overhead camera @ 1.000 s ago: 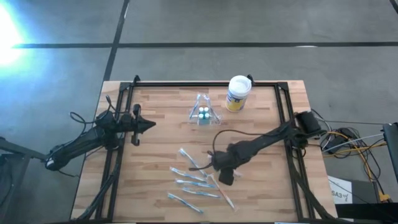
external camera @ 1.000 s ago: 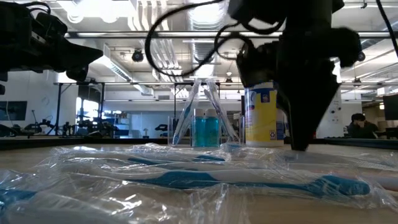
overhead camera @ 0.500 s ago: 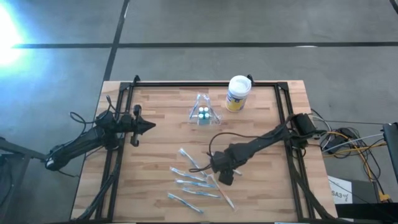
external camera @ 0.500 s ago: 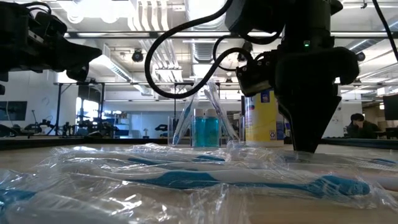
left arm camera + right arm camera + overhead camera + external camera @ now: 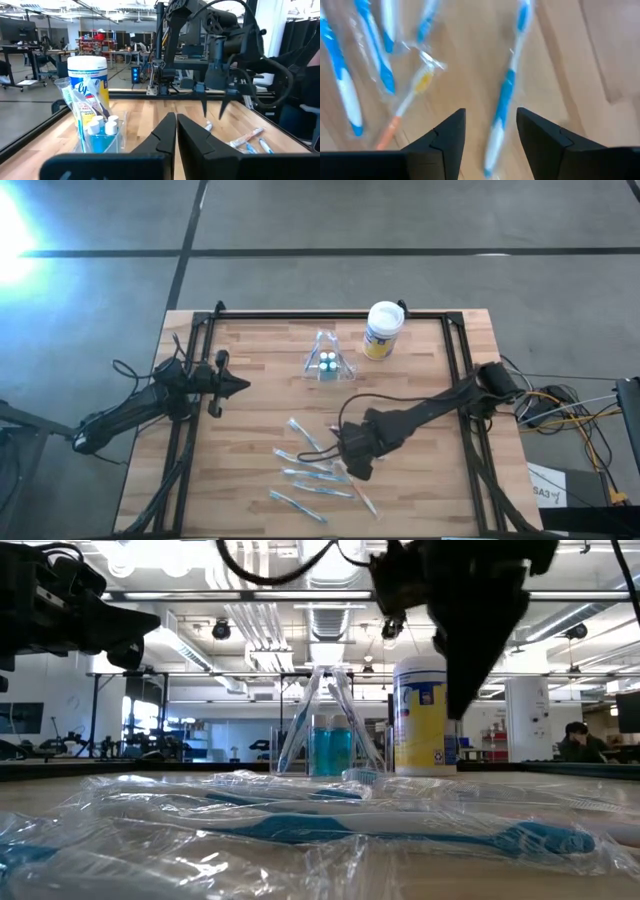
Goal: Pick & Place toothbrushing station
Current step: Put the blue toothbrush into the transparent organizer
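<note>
The toothbrushing station [image 5: 327,361] is a small clear holder with blue contents. It stands on its base at the table's far middle, and also shows in the low view [image 5: 330,735] and the left wrist view [image 5: 97,131]. My right gripper [image 5: 349,464] is open and points down above the wrapped toothbrushes [image 5: 315,472] at the near middle. A blue-and-white toothbrush [image 5: 503,105] lies on the table below the gap between its fingers [image 5: 490,117], untouched. My left gripper [image 5: 240,385] is shut and empty at the table's left, pointing toward the right edge.
A white-lidded, yellow-labelled canister [image 5: 383,330] stands right of the station, near the far edge. Several wrapped toothbrushes and an orange one [image 5: 402,117] lie scattered over the near middle. A black frame [image 5: 330,314] runs round the table.
My right gripper has risen off the toothbrush pile and gone slightly toward the table's left edge. The toothbrushes lie where they were.
</note>
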`<state>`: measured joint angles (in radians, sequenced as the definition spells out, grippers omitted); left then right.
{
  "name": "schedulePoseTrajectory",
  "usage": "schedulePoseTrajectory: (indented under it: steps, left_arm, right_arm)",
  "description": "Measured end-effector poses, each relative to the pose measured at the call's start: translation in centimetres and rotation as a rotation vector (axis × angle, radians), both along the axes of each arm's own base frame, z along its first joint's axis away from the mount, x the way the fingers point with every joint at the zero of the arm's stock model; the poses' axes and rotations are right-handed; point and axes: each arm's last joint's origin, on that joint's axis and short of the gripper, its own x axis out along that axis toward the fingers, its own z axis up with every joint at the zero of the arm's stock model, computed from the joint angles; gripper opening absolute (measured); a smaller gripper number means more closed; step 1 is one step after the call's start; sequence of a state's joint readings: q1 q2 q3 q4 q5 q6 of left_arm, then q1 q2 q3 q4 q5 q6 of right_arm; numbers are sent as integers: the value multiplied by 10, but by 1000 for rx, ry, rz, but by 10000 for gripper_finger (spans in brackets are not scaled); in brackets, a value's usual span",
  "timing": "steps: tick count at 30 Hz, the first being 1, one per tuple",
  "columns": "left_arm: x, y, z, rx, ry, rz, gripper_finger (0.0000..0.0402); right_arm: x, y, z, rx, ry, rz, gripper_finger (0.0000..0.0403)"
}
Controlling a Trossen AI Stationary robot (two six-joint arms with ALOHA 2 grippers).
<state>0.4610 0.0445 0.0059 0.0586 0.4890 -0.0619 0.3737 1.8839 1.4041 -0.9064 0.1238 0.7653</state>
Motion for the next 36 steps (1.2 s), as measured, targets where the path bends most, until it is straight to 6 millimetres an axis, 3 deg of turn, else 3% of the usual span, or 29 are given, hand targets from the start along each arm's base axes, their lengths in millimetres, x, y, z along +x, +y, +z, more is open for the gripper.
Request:
schedulePoseTrajectory:
  steps: [9, 21, 29, 36]
  left_arm:
    - [0, -1, -1, -22, 8, -37, 18]
    - [0, -1, -1, -22, 10, -38, 26]
    - [0, -1, -1, -25, 10, -40, 26]
    - [0, -1, -1, -27, 11, -41, 26]
  right_arm:
    - [-13, -6, -18, -44, 88, -31, 205]
    - [-19, -9, -37, -63, 72, -37, 237]
    - [-23, -14, -55, -61, 52, -33, 237]
    - [-31, -18, -68, -56, 53, -41, 211]
